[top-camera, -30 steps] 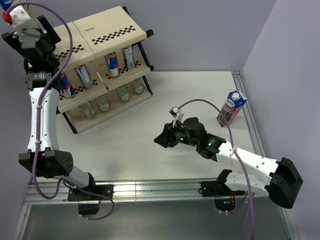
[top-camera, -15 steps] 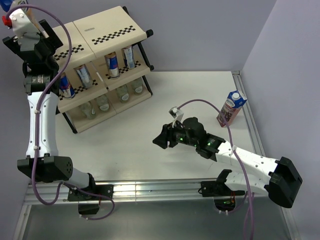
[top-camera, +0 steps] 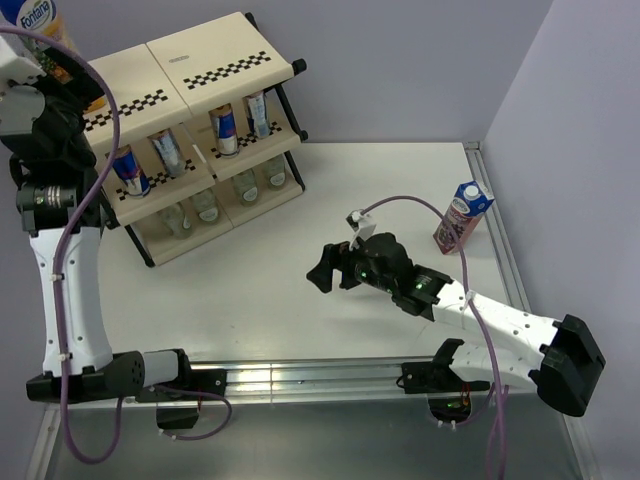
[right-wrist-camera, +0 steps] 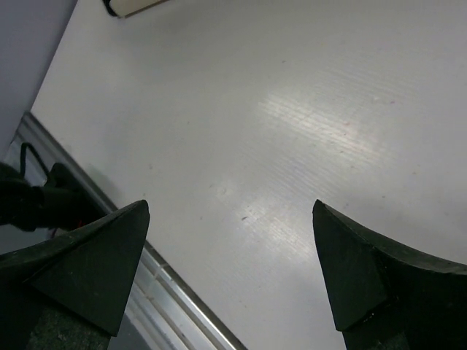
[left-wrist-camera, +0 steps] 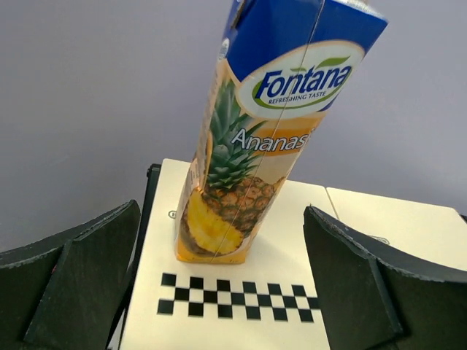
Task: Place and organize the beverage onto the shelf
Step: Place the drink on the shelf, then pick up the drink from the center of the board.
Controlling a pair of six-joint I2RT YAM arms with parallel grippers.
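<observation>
since cans [top-camera: 226, 126], bottles [top-camera: 206, 207] and pineapple carton [left-wrist-camera: 255, 146] are on the shelf [top-camera: 215, 48], only the grape carton [top-camera: 461, 215] is left; left gripper [left-wrist-camera: 219, 255] and right gripper [right-wrist-camera: 230, 248] gape empty.

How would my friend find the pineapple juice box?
Look for the big cream shelf with checkered strips at the back left of the table. On its top panel, at the left end, stands the pineapple carton. It is tall, blue and yellow, unlike the cans and bottles below.
</observation>
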